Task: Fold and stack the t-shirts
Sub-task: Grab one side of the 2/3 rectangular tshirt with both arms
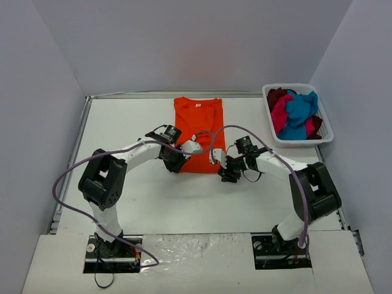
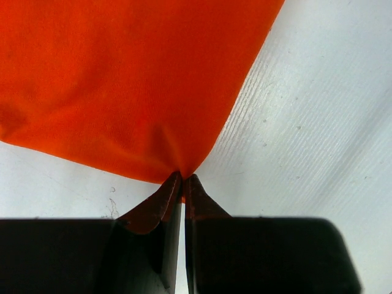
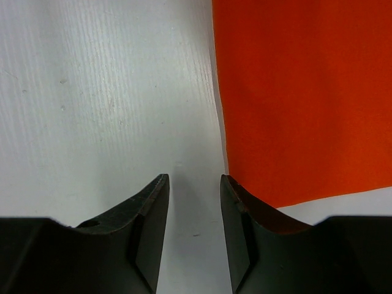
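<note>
The orange t-shirt [image 1: 198, 131] lies flat on the white table, folded into a long strip, its small white tag at the far end. My left gripper [image 1: 176, 164] is shut on the shirt's near left corner; in the left wrist view [image 2: 184, 179] the cloth [image 2: 122, 79] puckers into the closed tips. My right gripper [image 1: 228, 174] is open and empty beside the shirt's near right corner; in the right wrist view [image 3: 193, 184] the shirt [image 3: 300, 92] lies just right of the jaws. Teal-blue [image 1: 300, 110], magenta-pink [image 1: 280, 113] and dark red [image 1: 275, 95] shirts are piled in the basket.
The white plastic basket [image 1: 326, 136] stands at the far right of the table. A raised rail runs along the table's left and far edges. Purple cables loop over both arms.
</note>
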Action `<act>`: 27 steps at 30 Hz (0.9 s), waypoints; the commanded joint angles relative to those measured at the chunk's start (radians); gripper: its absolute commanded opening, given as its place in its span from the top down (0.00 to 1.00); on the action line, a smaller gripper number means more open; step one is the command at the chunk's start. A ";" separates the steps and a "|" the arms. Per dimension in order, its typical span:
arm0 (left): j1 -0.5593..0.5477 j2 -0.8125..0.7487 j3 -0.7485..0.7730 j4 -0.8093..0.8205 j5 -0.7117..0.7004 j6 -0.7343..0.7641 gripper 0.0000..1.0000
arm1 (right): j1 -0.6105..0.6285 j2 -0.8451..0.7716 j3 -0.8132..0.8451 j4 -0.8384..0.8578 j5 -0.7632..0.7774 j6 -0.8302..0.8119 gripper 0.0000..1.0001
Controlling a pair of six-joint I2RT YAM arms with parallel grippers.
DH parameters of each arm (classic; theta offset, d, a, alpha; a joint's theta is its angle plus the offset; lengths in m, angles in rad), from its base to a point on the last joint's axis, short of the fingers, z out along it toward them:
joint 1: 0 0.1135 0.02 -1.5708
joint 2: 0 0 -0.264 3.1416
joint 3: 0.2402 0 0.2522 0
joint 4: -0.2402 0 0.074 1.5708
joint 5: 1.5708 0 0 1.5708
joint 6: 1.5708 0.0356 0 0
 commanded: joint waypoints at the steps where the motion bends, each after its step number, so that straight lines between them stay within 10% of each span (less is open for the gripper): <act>1: 0.009 -0.003 0.035 -0.037 0.030 -0.007 0.98 | 0.000 0.037 0.032 -0.001 0.016 -0.036 0.65; 27: 0.017 0.001 0.032 -0.054 0.059 0.008 0.98 | -0.003 -0.035 0.095 -0.087 0.025 -0.071 0.67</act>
